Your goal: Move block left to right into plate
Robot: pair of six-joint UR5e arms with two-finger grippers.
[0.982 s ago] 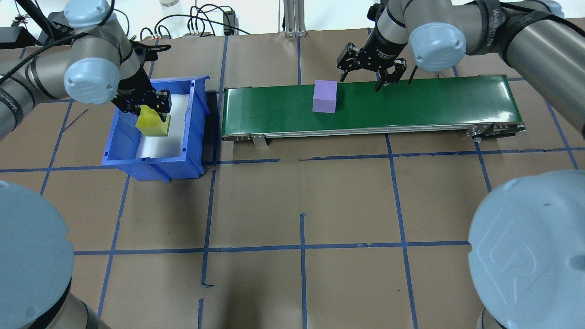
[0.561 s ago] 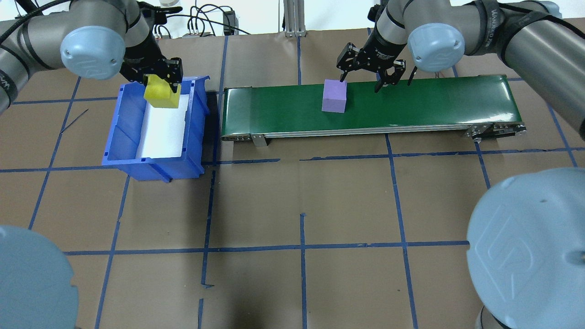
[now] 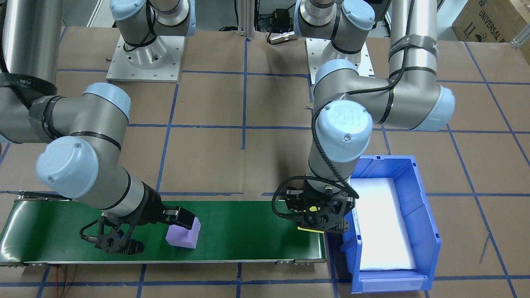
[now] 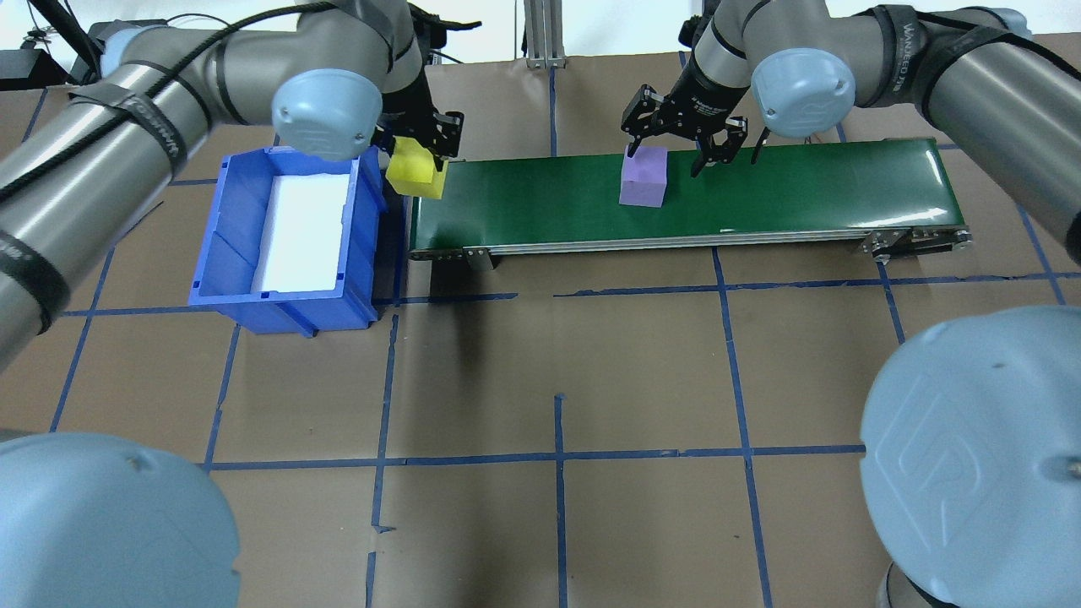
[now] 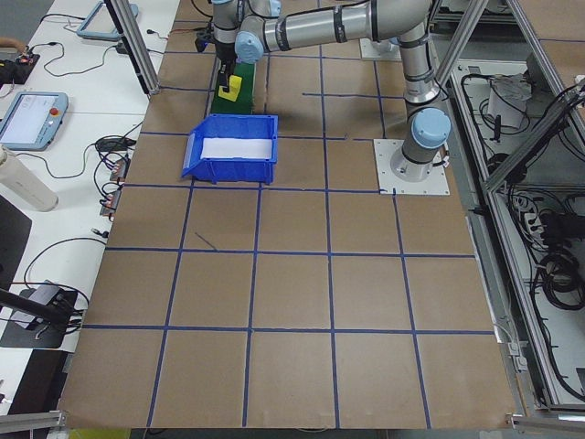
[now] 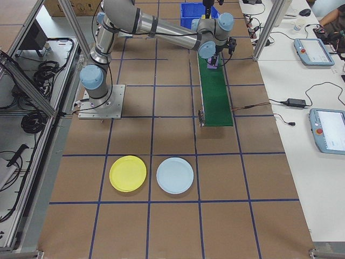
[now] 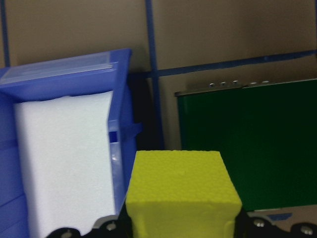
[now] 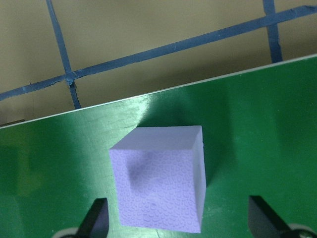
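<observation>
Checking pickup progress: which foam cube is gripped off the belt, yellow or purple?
The yellow foam cube, clamped in the left gripper. The purple foam cube rests on the green conveyor belt, ungripped.

You have the bin (image 4: 283, 228) on the desk (image 4: 557, 380) just beside the conveyor's (image 4: 684, 198) left end. One block (image 4: 643, 176) sits on the belt; another (image 4: 411, 169) hangs over that end. Two plates (image 6: 128, 173) (image 6: 174, 175) lie side by side, close together.

Brown paper (image 4: 557, 355) covers the table, ruled into squares by blue tape lines (image 4: 557, 460). Along one side runs a white bench (image 6: 302, 97) with cables and grey tablet-like pendants (image 6: 330, 137) — aluminium frame posts (image 6: 73, 24) stand near the table's edges.
</observation>
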